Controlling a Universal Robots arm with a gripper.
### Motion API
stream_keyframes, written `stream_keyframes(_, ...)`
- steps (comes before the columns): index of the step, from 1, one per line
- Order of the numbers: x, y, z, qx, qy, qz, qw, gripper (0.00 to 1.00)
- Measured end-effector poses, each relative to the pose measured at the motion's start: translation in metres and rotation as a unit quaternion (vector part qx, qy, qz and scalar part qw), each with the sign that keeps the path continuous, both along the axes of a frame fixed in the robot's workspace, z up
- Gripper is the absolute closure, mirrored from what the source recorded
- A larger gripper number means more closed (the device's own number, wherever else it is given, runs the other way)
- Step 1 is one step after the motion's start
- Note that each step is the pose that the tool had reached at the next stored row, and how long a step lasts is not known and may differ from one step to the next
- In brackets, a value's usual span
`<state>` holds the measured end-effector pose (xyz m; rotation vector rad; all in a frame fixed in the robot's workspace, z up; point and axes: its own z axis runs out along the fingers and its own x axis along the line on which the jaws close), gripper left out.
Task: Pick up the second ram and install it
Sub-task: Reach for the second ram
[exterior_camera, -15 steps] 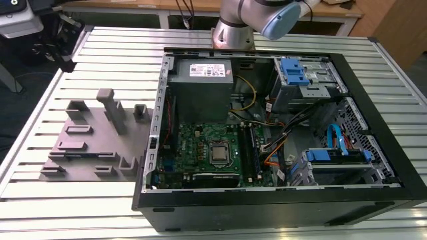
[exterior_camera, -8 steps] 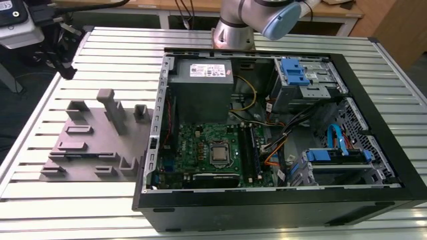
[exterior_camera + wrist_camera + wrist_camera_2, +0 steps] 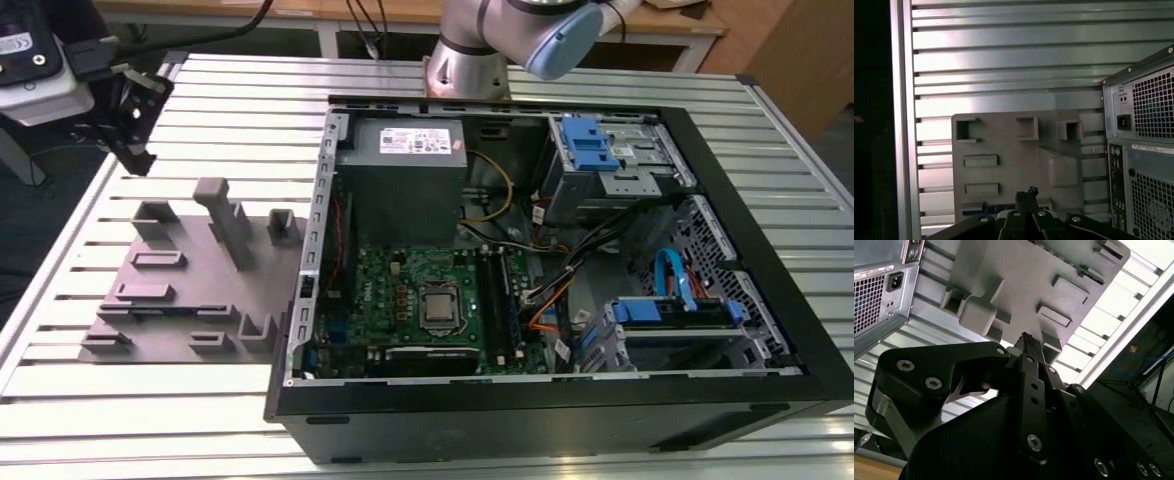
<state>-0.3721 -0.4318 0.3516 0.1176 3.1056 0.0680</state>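
Observation:
My gripper (image 3: 138,163) hangs high over the left part of the table, above the grey plastic tray (image 3: 187,275). Its black fingers look shut, with nothing seen between them, in both wrist views (image 3: 1026,340) (image 3: 1026,193). A thin dark blue strip, which looks like the second ram (image 3: 996,207), lies in a slot of the tray (image 3: 1004,150) right beside the fingertips in the first wrist view. The open computer case (image 3: 747,300) lies on the exterior view's right, with the green motherboard (image 3: 400,290) and its long black memory slots (image 3: 501,300) exposed.
The tray carries tall grey posts (image 3: 227,225) and low blocks. The case's rear panel with power socket (image 3: 1124,122) faces the tray. A blue drive bracket (image 3: 587,140) and loose cables (image 3: 561,280) fill the case's right side. The slatted metal table's edge (image 3: 901,125) lies beyond the tray.

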Motion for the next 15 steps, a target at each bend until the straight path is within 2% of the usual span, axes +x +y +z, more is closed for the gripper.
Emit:
stream_keyframes(8,-0.001,-0.0121,-0.0145,0.0,0.0,0.0,1.0,0.89)
stream_keyframes(15,-0.002,-0.0184,-0.0239,0.0,0.0001,0.0,1.0,0.89)
